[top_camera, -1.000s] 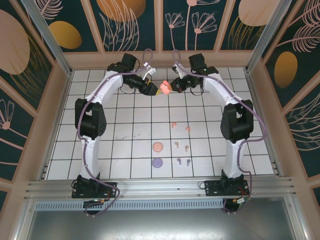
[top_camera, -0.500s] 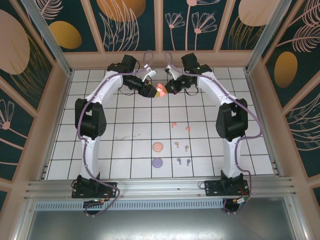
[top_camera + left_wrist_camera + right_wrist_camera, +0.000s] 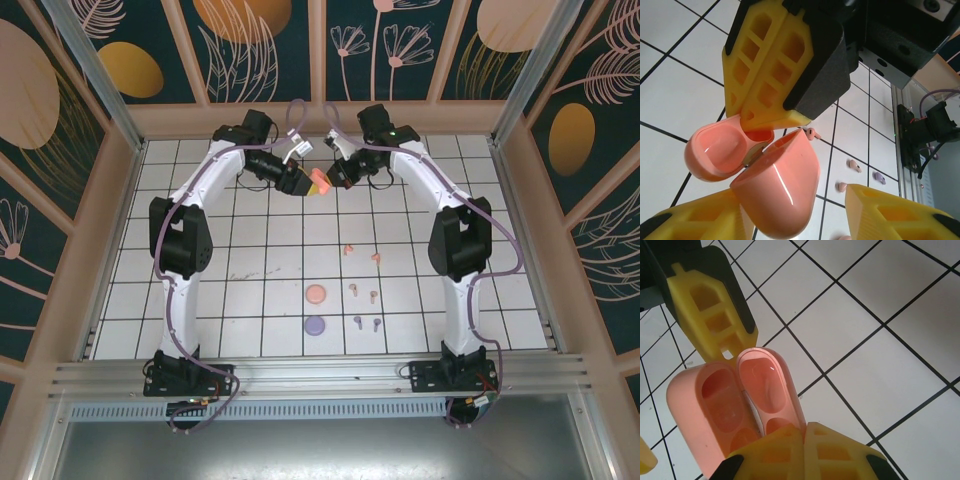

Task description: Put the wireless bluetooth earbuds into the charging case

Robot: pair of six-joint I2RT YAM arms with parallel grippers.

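Wireless bluetooth earbuds [image 3: 354,289] lie loose in three pairs, coral, tan and purple, on the white tiled table [image 3: 250,240], just right of a peach case [image 3: 316,294] and a purple case [image 3: 316,326], with bare tiles all round them. Near the far wall [image 3: 320,118], the left gripper [image 3: 301,185] straddles the glossy coral charging case [image 3: 318,184], its ribbed yellow fingers [image 3: 690,225] parted, one touching the rounded shell. The right gripper [image 3: 335,176] is clamped on an edge of the opened case.
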